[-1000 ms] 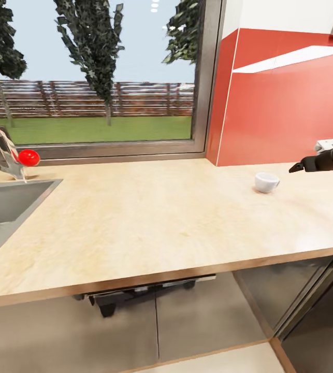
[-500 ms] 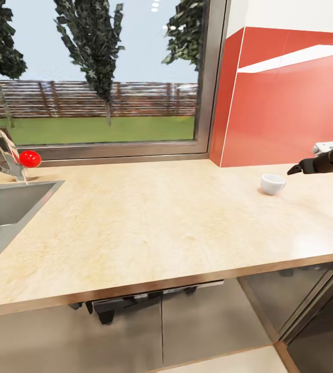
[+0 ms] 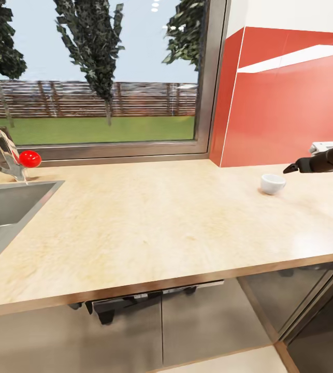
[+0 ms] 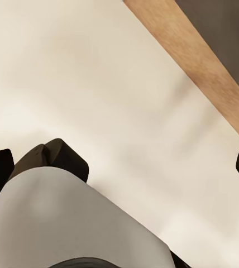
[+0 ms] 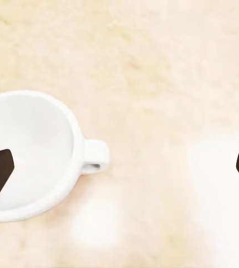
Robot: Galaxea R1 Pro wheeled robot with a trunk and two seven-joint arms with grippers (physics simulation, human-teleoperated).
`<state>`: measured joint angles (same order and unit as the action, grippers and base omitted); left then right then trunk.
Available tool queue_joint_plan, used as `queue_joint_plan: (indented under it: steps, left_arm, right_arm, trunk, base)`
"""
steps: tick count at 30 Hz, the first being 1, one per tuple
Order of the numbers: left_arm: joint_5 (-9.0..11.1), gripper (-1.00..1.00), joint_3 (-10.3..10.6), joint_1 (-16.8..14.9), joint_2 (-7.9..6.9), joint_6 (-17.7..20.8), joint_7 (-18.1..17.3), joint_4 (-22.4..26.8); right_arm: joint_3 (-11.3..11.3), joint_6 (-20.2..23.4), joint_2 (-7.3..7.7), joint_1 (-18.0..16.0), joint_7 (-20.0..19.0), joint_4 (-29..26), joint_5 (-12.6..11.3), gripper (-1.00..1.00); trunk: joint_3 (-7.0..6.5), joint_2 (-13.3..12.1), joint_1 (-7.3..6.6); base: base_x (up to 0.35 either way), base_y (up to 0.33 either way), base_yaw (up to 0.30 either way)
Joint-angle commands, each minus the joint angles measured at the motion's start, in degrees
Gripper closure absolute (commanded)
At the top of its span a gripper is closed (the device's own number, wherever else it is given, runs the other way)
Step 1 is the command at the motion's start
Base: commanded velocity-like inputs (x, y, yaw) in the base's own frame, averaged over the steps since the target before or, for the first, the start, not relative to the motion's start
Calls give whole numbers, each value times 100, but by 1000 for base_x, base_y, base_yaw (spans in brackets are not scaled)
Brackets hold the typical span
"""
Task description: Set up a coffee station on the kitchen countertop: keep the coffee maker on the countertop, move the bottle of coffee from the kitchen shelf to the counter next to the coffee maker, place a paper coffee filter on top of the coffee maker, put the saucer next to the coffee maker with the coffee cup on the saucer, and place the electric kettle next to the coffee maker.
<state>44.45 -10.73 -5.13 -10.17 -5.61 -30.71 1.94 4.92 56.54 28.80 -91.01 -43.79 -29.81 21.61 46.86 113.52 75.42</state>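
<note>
Since a second ago the right gripper (image 3: pixel 286 169) has crept closer to the coffee cup (image 3: pixel 272 183), fingers spread wide with nothing in them; risk is the cup sits off to one side of them, so dropping straight down would probably knock it over; it's small, white, upright, empty, alone on the countertop (image 3: pixel 150 217) near the red wall; can't tell the left fingers' state.

Kitchen, countertop (image 3: pixel 150 217), sink (image 3: pixel 5 207), tap (image 3: pixel 5 153), window (image 3: pixel 99 77)
</note>
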Motion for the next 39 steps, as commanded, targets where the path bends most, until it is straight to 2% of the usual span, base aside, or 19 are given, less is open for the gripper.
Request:
queue_joint_plan:
  steps: [1,7,19,27,28,31,34,39]
  left_arm:
    - [-42,-100,-46,-5,2,-19,-23,-11]
    - [-42,-100,-43,-5,6,-19,-23,-10]
    - [-42,-100,-43,-5,4,-19,-25,-11]
    - [-42,-100,-43,-5,2,-19,-25,-9]
    - [-42,-100,-43,-5,4,-19,-24,-11]
    - [-42,-100,-43,-5,4,-19,-23,-10]
    - [-42,-100,-43,-5,5,-19,-23,-11]
    - [-42,-100,-43,-5,4,-19,-23,-13]
  right_arm:
    - [26,3,5,-4,-58,-7,53,-100]
    - [19,-1,3,-4,-59,-1,46,-100]
    - [10,-3,3,-4,-59,2,45,-100]
    - [0,-3,4,-3,-59,2,45,-100]
    - [-38,-3,3,-3,-59,2,45,-100]
    - [-442,-3,3,1,-53,2,47,-100]
    - [-565,-2,3,2,-51,2,52,-100]
    - [-620,-3,3,4,-51,51,53,-100]
  trunk:
    - [6,2,-1]
    - [6,2,-1]
    - [221,484,263]
    - [221,484,263]
    - [221,484,263]
    - [221,484,263]
    - [221,484,263]
    - [221,484,263]
  base:
    - [0,0,0]
    - [0,0,0]
    - [0,0,0]
    - [0,0,0]
    - [11,0,0]
    - [98,0,0]
    - [65,0,0]
    - [17,0,0]
